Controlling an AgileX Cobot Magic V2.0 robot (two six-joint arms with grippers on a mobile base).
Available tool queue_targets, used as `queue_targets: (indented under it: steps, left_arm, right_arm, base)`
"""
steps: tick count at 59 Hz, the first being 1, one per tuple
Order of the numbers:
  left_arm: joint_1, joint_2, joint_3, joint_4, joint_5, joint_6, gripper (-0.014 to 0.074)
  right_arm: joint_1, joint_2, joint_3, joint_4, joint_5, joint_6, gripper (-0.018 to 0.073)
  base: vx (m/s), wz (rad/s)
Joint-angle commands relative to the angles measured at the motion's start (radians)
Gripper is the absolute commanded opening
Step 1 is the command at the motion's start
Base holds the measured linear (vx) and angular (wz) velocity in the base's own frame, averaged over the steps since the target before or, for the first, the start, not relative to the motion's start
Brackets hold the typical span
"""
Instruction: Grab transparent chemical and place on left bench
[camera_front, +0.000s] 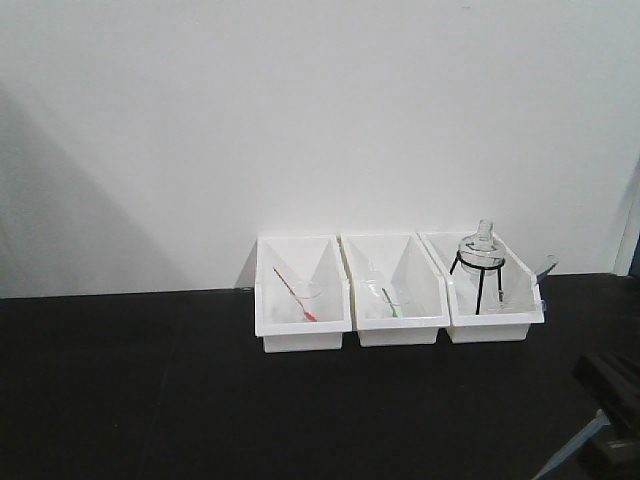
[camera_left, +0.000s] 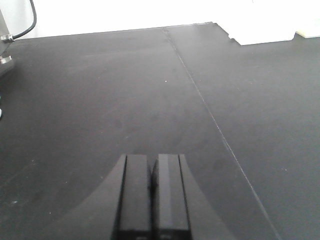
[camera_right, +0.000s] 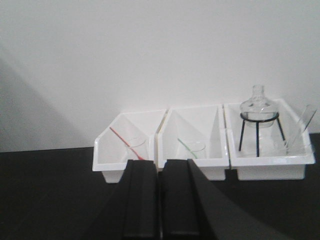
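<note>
The transparent chemical (camera_right: 289, 145), a small clear beaker with a pale rod, stands at the right end of the right white tray (camera_right: 270, 167), beside the flask on a black tripod (camera_right: 258, 112). Its rod shows in the front view (camera_front: 546, 267). The trays stand on the black bench (camera_front: 150, 380) against a white wall. My right gripper (camera_right: 160, 162) is shut and empty, well above the bench at the right front. My left gripper (camera_left: 152, 157) is shut and empty over bare black worktop (camera_left: 100, 100).
The left tray (camera_front: 300, 338) holds a beaker with a red stick (camera_front: 293, 292). The middle tray (camera_front: 400, 332) holds a beaker with a green stick (camera_front: 388, 302). Part of an arm (camera_front: 608, 395) shows at the bottom right. A seam (camera_left: 210, 115) crosses the worktop.
</note>
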Motion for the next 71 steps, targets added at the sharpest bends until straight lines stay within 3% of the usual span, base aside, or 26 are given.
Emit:
queue_targets:
  steps: [1,11,23,30,37,49,56,60,71]
  left_arm:
    - [-0.002,-0.019,0.016,-0.001,-0.078,-0.008,-0.0003]
    - [-0.002,-0.019,0.016,-0.001,-0.078,-0.008,-0.0003]
    - [-0.002,-0.019,0.016,-0.001,-0.078,-0.008,-0.0003]
    - [-0.002,-0.019,0.016,-0.001,-0.078,-0.008,-0.0003]
    - [-0.002,-0.019,0.016,-0.001,-0.078,-0.008,-0.0003]
    - [-0.002,-0.019,0.016,-0.001,-0.078,-0.008,-0.0003]
    - [-0.002,-0.019,0.016,-0.001,-0.078,-0.008,-0.0003]
    - [-0.002,-0.019,0.016,-0.001,-0.078,-0.008,-0.0003]
    - [-0.002,-0.019,0.016,-0.001,-0.078,-0.008,-0.0003]
  right_arm:
    - [-0.002,0.045,-0.046,-0.106,-0.117,0.118,-0.0003]
    - [-0.002,0.096,-0.048,-0.317,-0.126,0.307,-0.0003]
    - [-0.002,0.175,-0.048,-0.425,-0.114,0.326,-0.0001]
    - [-0.002,0.227,-0.048,-0.439,-0.12,0.313,0.0026]
    - [-0.002,0.26,-0.048,-0.439,-0.129,0.276,0.0113]
    - [-0.002,0.29,-0.048,-0.455,-0.136,0.259,0.039]
    - [-0.002,0.29,-0.048,-0.455,-0.139,0.258,0.0503]
    - [-0.003,0.281,-0.062,-0.453,-0.153,0.185,0.0529]
    - [-0.003,0.185,-0.125,-0.448,-0.102,0.197,0.0463]
  base:
    - [0.0,0.0]
    - [0.0,0.0]
    - [0.0,0.0]
    - [0.0,0.0]
    - [0.0,0.0]
    - [0.0,0.0]
    - [0.0,0.0]
    - [0.0,0.0]
    - [0.0,0.0]
